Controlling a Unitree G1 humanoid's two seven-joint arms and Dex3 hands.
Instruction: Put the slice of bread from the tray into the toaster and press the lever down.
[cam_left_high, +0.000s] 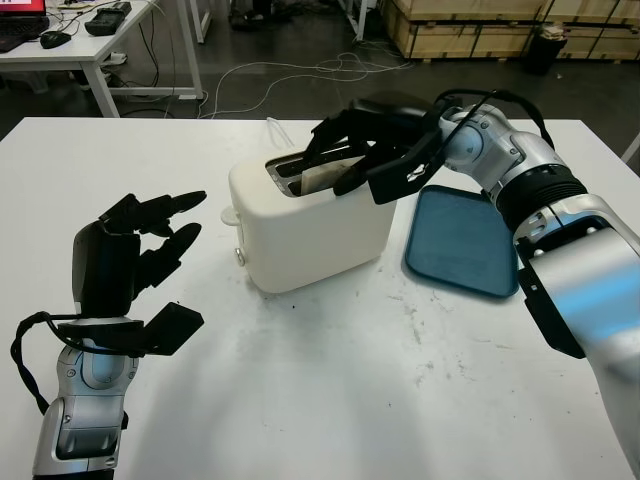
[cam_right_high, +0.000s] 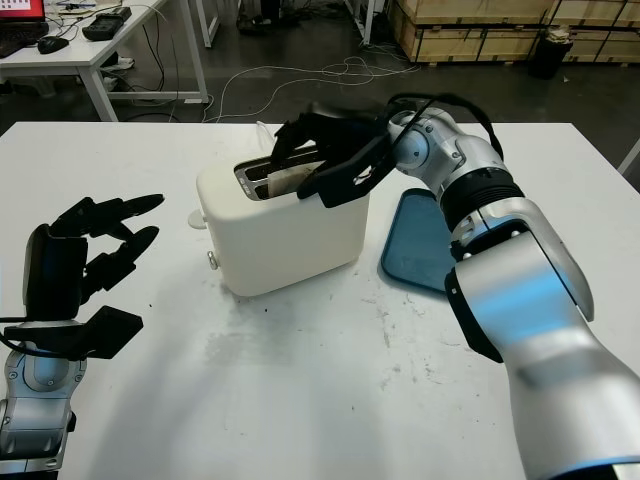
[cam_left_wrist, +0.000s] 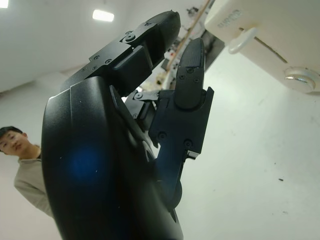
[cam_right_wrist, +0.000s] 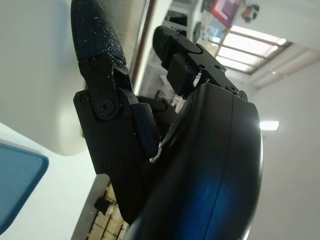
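A cream toaster (cam_left_high: 310, 225) stands mid-table, its lever (cam_left_high: 229, 214) on the left end and raised. A pale slice of bread (cam_left_high: 322, 178) stands partly down in the top slot. My right hand (cam_left_high: 348, 160) reaches over the toaster from the right, fingers behind the slice and thumb in front, opening to let go of it. The blue tray (cam_left_high: 460, 240) lies bare to the right of the toaster. My left hand (cam_left_high: 140, 250) is open above the table at the lower left, apart from the toaster. The lever (cam_left_wrist: 241, 39) and a round knob (cam_left_wrist: 299, 78) also appear in the left wrist view.
A person (cam_left_wrist: 22, 160) is seen behind my left hand in the left wrist view. Beyond the table's far edge are cables (cam_left_high: 300, 70) on the floor, a desk (cam_left_high: 80, 40) and wooden crates (cam_left_high: 480, 25). Bare white tabletop (cam_left_high: 380, 380) stretches in front of the toaster.
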